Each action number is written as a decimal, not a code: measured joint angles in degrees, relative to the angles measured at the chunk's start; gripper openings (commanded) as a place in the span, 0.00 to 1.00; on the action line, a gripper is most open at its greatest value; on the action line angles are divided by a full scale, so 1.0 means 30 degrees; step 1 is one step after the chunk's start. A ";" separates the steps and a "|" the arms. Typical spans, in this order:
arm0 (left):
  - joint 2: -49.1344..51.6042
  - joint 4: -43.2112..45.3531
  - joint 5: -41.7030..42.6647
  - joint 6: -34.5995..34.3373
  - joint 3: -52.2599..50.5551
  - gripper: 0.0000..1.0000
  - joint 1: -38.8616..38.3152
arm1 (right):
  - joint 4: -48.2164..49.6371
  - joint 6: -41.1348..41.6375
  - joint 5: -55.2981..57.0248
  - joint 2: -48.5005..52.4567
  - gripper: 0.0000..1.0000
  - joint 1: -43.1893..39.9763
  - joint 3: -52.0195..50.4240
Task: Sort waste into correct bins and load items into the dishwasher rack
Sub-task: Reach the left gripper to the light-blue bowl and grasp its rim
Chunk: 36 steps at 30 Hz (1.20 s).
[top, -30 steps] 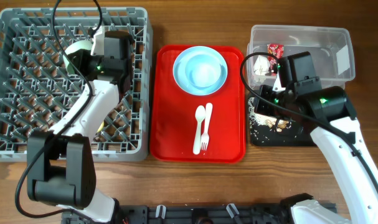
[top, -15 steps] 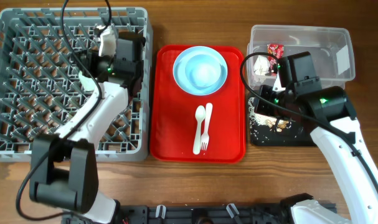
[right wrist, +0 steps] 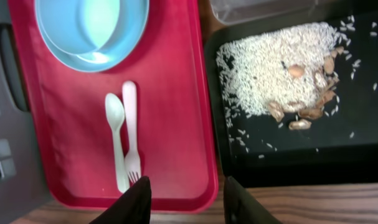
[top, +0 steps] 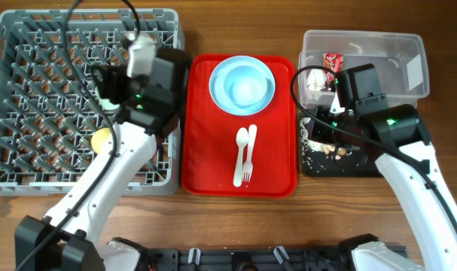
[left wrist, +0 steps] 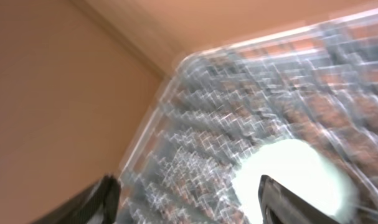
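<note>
Grey rack point(top: 32, 45) fills the table's left end. Left gripper point(left wrist: 189, 202) hangs over it, jaws wide, nothing between them; a blurred pale bowl point(left wrist: 291, 171) lies beyond.

Red tray point(top: 205, 150) sits just beside the rack and carries plate point(top: 242, 83), spoon point(top: 240, 154) and fork point(top: 250, 154).

Right gripper point(right wrist: 185, 199) is part-spread and empty, above the narrow gap between the red tray and black tray point(right wrist: 363, 155).

Red serving tray point(top: 205, 135): rectangular, with rounded corners and a raised rim. It lies flat on the wooden table point(top: 236, 222) near the table's centre, long sides running front to back. Table surface: brown wood with visible grain, exposed in front of and behind the tray.
</note>
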 measured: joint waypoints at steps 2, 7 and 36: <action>0.0007 -0.1712 0.3162 -0.1574 -0.0015 0.74 -0.0364 | -0.0444 0.0000 0.0073 -0.0007 0.39 -0.0204 0.0000; 0.0007 -0.3075 1.2677 -0.3694 -0.0022 0.78 -0.1137 | -0.1413 -0.0007 0.0532 -0.0561 0.42 -0.2288 0.0000; 1.0433 0.7373 2.4283 -0.5829 0.3927 0.47 -0.4466 | -0.2339 -0.0503 0.0794 -0.1974 0.43 -0.4095 0.0000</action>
